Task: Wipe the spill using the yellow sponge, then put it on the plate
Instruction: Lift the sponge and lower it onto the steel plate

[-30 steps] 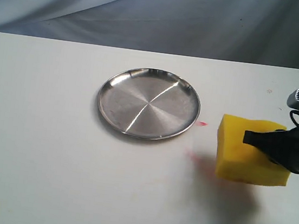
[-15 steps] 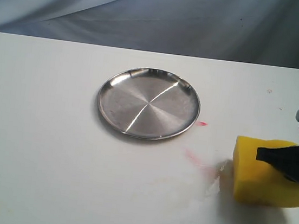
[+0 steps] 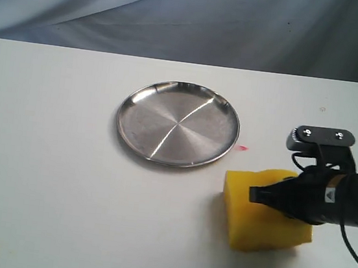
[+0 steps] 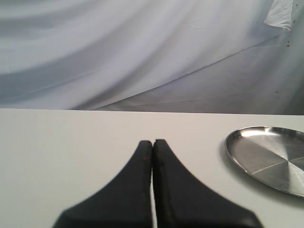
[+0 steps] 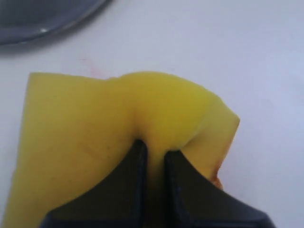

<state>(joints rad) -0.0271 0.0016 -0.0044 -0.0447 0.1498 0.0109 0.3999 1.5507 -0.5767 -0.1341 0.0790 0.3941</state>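
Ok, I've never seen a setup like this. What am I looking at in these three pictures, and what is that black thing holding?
This is a two-armed robot working at a white table. Each arm ends in a pair of black fingers that pinch things. The wide picture comes from a camera standing off the arms. The other two come from cameras on the wrists, looking along the fingers. On the table lie an empty round steel plate and a small pink smear beside it. The right fingers are shut on a yellow sponge, which seems to rest on the table near the plate. The right wrist picture shows the foam bulging around them. The left fingers are shut on nothing.
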